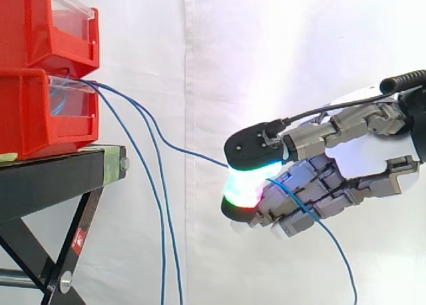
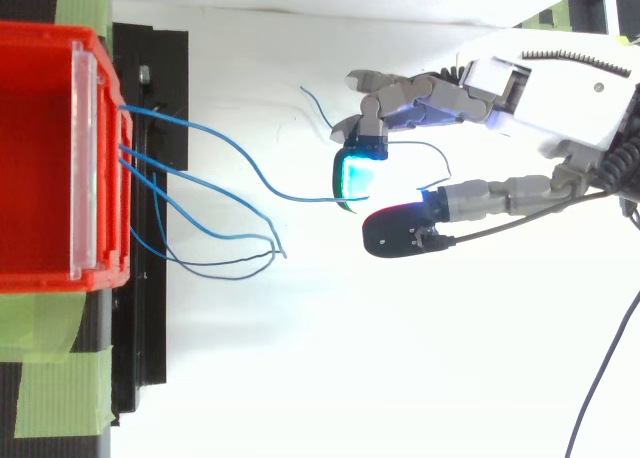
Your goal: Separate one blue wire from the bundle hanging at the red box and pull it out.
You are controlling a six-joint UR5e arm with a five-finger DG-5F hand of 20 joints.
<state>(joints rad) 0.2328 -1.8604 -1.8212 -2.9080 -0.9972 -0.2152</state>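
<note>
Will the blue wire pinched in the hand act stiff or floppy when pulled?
Probably floppy: the blue wire sags between red box and hand, its tail drooping. Thin, so likely light and apt to slip from the fingers.

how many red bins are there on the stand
2. The upper bin sits stacked on the lower bin, which rests on the black stand; the blue wires hang from the lower one. Others may be hidden past the side view's left edge.

I cannot see the stretch of blue wire (image 1: 200,155) pinched between the hand's (image 1: 373,152) glowing pads (image 1: 243,185), and the hanging wires (image 1: 162,252) run off my side view's edge at 6 o'clock.
</note>
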